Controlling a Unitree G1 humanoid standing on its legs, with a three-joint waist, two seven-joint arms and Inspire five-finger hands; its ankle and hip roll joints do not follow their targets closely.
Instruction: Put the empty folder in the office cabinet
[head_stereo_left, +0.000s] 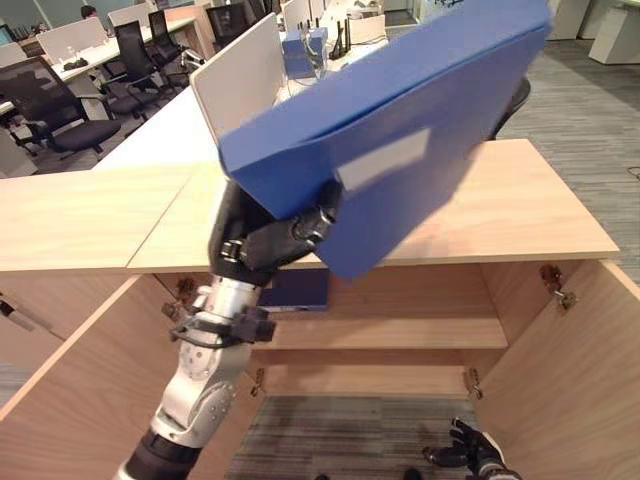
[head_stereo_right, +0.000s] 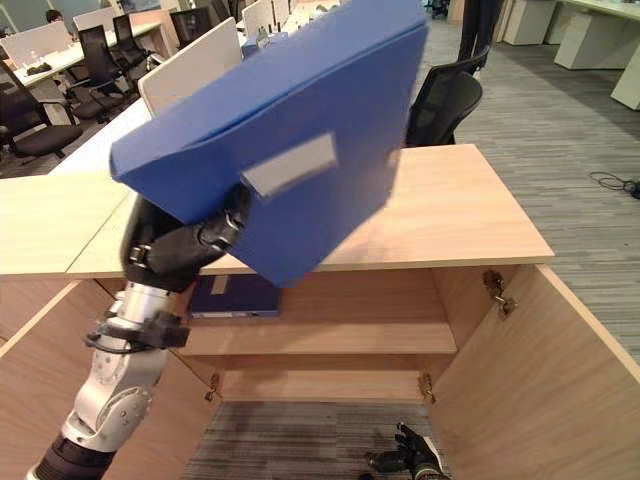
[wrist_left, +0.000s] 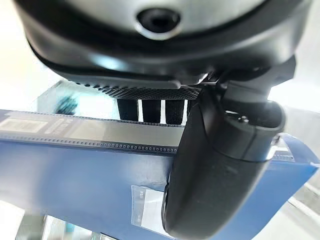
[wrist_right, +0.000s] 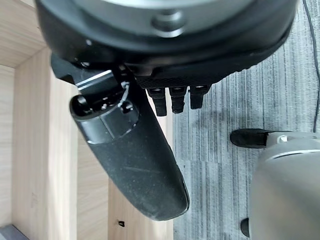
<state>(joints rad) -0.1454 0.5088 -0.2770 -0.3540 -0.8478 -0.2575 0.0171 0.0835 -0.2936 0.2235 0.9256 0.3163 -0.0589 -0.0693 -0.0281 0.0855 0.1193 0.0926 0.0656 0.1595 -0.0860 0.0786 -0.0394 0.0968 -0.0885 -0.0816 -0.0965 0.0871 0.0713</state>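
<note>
A large blue folder with a pale label is held up in the air, tilted, above the wooden office cabinet's top. My left hand is shut on the folder's lower edge, the thumb pressed across its blue cover. The cabinet stands open below, with a shelf inside. My right hand hangs low over the carpet in front of the cabinet, fingers relaxed and holding nothing.
Another blue folder lies at the left of the cabinet's shelf. Both cabinet doors swing out towards me, left and right. A black chair stands behind the cabinet, with desks and office chairs beyond.
</note>
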